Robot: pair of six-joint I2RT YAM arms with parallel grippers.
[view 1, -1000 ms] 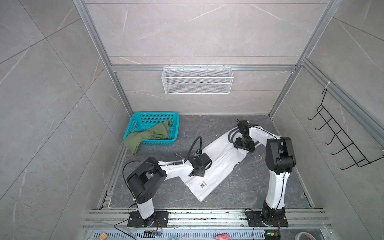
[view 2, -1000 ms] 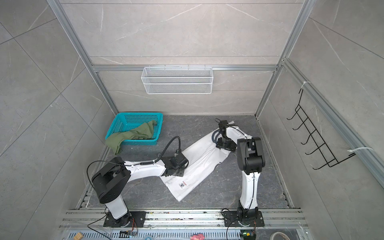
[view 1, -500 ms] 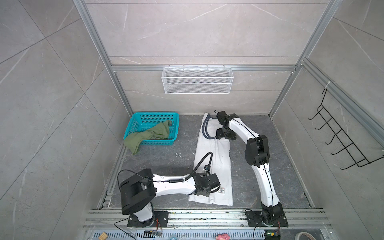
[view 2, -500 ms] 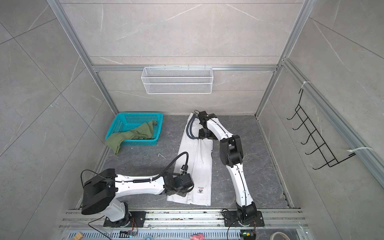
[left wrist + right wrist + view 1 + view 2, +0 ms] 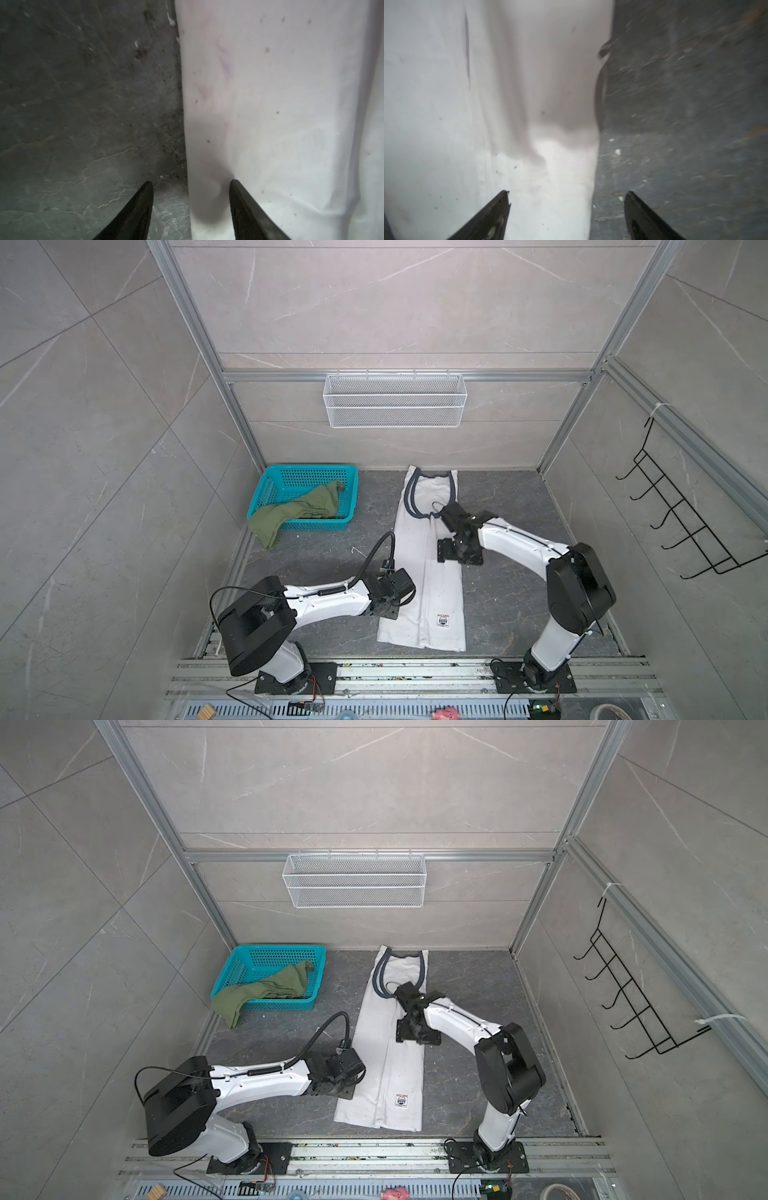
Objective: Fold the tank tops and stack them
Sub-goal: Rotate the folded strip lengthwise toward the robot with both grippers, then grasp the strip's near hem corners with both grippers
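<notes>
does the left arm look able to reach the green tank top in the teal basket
Probably yes: the green tank top spills over the near corner of the teal basket onto the floor on the left arm's side, nothing lies between, and the left end effector is open and empty.

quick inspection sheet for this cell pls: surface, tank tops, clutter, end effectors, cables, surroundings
surface: dark grey stone-look floor, no damage seen.
job's things: white tank top lies flat as a long narrow strip; olive tank top lies crumpled, spilling over the teal basket onto the floor.
clutter: a few pale flecks beside the white top.
end effectors: left end effector open, straddling one long edge of the white top; right end effector open, over the opposite edge.
cables: black cable loops up from the left wrist.
surroundings: white wire shelf on the back wall, black hook rack on the side wall.
</notes>
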